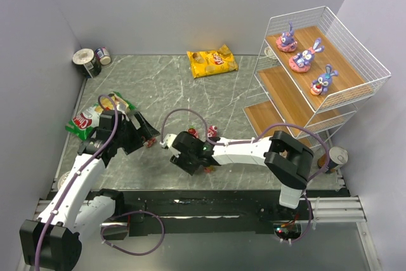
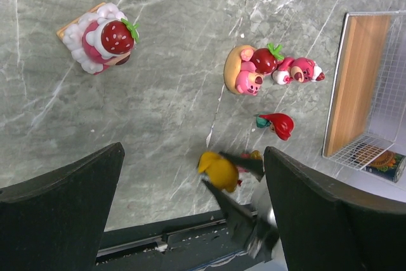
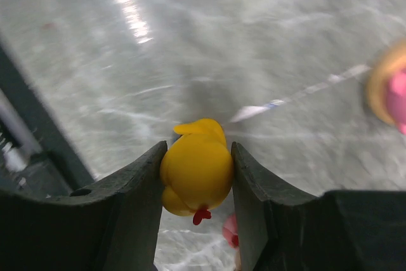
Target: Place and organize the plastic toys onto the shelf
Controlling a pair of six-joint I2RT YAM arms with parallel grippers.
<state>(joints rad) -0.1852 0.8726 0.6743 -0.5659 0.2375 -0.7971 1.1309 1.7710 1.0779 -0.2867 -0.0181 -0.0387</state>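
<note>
— Shelf (image 1: 285,96) first; where does it stand, and what is in it?

— At the right edge of the tabletop (image 1: 165,90), toward the far corner; a white wire rack with three stepped wooden boards; its top board (image 1: 347,75) carries three purple bunnies (image 1: 301,60) in a slanting row.

— And the larger loose things?

— Two snack bags: a yellow bag (image 1: 212,63) at the far edge, a green bag (image 1: 85,120) at the left edge; three tins in all: two cans (image 1: 89,60) in the far left corner, a third can (image 1: 336,155) by the shelf's near foot.

— What does the overhead view not give you?

— The small toys; from above they are specks close to the near edge; the left wrist view tells five apart on the tabletop: a strawberry cake (image 2: 101,39), a pink bear on a donut (image 2: 247,71), a lying pink bear (image 2: 301,69) just beside it, a red strawberry piece (image 2: 278,124), and a yellow toy (image 2: 219,169) nearest the near edge.

— And the grip?

— Only the right wrist view shows it plainly; the right gripper (image 3: 196,157) has both fingers pressed against the sides of the yellow toy; whether the toy is off the tabletop I cannot tell; the left gripper (image 2: 193,150) hangs over the tabletop with its fingers spread wide, holding nothing.
</note>
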